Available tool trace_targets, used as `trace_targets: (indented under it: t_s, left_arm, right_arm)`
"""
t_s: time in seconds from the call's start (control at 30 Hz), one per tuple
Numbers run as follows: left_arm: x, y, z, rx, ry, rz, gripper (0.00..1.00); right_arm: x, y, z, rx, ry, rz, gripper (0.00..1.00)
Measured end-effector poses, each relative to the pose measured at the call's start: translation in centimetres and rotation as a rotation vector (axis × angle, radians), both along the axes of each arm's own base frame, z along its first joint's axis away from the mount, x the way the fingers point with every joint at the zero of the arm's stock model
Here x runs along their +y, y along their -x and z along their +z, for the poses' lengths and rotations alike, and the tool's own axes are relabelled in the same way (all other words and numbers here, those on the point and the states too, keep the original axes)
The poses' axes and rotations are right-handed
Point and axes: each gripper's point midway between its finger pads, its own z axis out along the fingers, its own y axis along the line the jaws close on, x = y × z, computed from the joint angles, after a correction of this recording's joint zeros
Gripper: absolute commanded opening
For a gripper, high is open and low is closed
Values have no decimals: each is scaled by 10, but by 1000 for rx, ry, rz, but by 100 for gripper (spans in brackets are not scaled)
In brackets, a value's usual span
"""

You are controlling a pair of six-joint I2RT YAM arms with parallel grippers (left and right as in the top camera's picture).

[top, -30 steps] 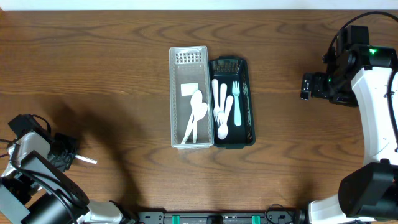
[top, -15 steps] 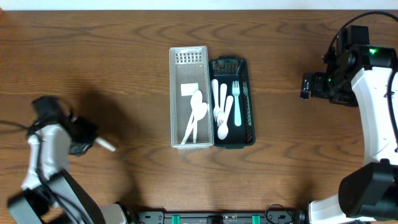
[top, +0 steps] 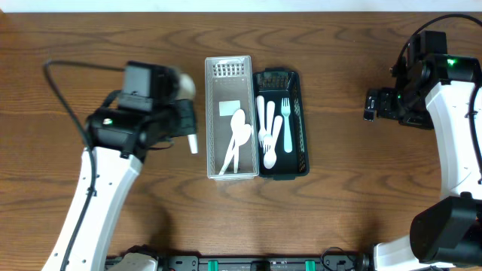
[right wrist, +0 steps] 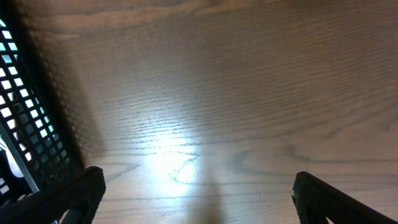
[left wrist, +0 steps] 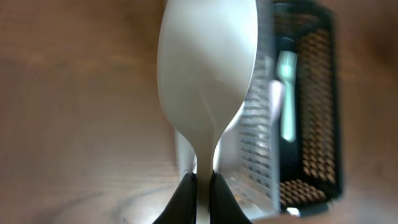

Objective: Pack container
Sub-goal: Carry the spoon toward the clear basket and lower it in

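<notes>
- White spoon [left wrist: 208, 62] clamped in left claw [left wrist: 202, 183], just beside left rim of clear bin [top: 208, 150].
- Right claw [right wrist: 196, 186] spread wide over open tabletop [top: 361, 196], well apart from right edge of dark basket [top: 303, 143].

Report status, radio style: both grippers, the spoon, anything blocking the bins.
Left gripper shut on spoon, just left of white bin. Right gripper open, empty, right of black bin. Nothing blocks the bins.

Robot lab setup on wooden table [top: 339, 218]
</notes>
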Motion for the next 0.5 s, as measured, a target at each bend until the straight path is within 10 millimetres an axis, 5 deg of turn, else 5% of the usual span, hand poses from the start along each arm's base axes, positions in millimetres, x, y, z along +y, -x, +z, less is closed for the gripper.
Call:
trace_targets:
  t_s: [0.17,0.5]
  left_arm:
    - [-41,-1,5,-45,-81,-194,6]
    - [-57,-28,-94,163,-229,-285,6]
  right_arm:
    - [1,0,0,-1,-5,1,99]
    - [4,0,0,-3,-22,3,99]
